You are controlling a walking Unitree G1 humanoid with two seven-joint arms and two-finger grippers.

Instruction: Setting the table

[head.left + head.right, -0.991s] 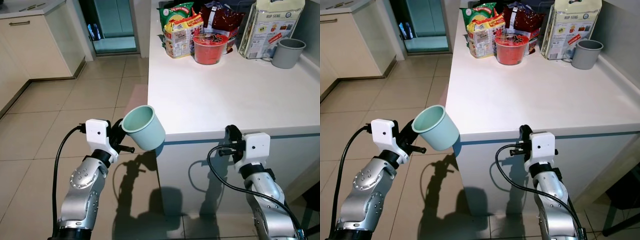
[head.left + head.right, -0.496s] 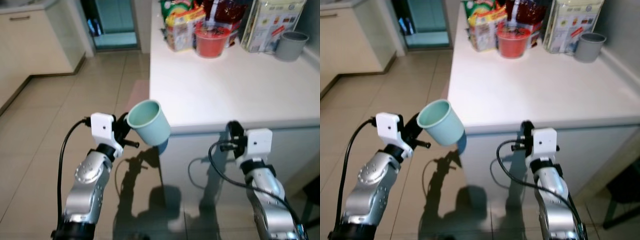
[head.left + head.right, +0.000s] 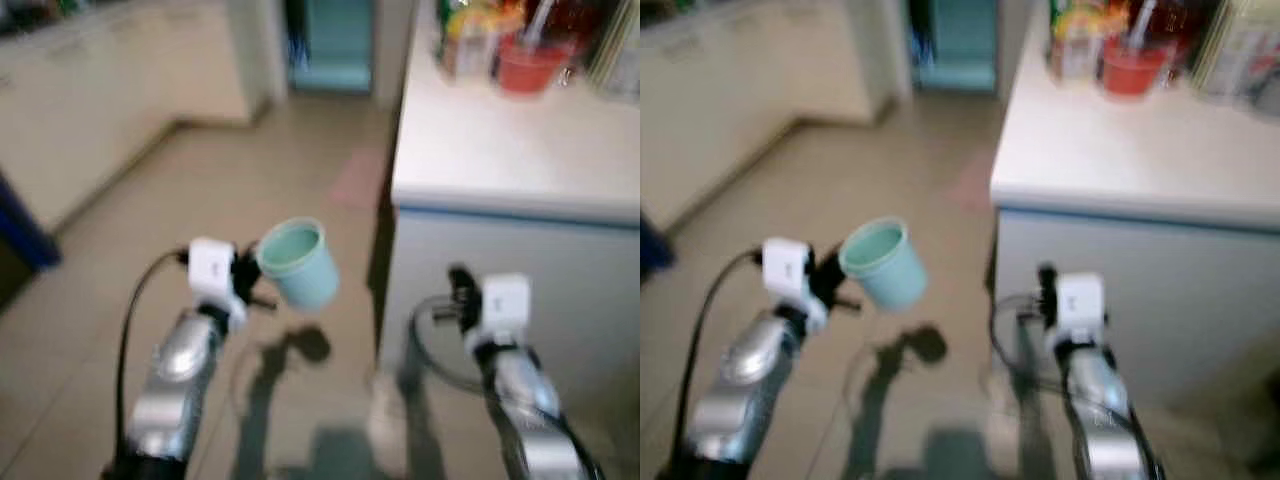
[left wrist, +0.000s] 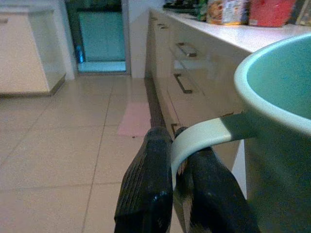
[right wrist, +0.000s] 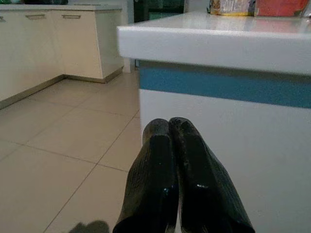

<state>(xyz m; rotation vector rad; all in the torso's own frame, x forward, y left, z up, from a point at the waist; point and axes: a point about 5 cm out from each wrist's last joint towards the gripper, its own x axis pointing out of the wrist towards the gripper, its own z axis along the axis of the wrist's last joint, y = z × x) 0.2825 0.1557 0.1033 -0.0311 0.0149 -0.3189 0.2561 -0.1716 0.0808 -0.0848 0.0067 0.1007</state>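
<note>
A pale mint-green mug [image 3: 297,263] hangs upright over the tiled floor, left of the white counter [image 3: 500,160]. My left gripper [image 3: 247,280] is shut on the mug's handle [image 4: 204,138], and its black fingers [image 4: 148,194] pinch that handle from both sides. My right gripper [image 3: 458,290] is shut with nothing in it. It sits low in front of the counter's side panel, and its fingers [image 5: 160,170] press together below the blue strip [image 5: 223,85] under the counter top. Both head views are blurred.
At the counter's far end stand a red bowl [image 3: 525,68] and snack packets [image 3: 470,40]. Cream cabinets [image 3: 110,110] run along the left. A doorway [image 3: 335,45] lies ahead beyond the tiled floor [image 3: 230,200]. A dark blue thing [image 3: 20,235] sits at the left edge.
The whole picture has swung: the counter has slid to the right and the cabinets on the left have come into view, so the camera has turned left. The mug stays in my left gripper.
</note>
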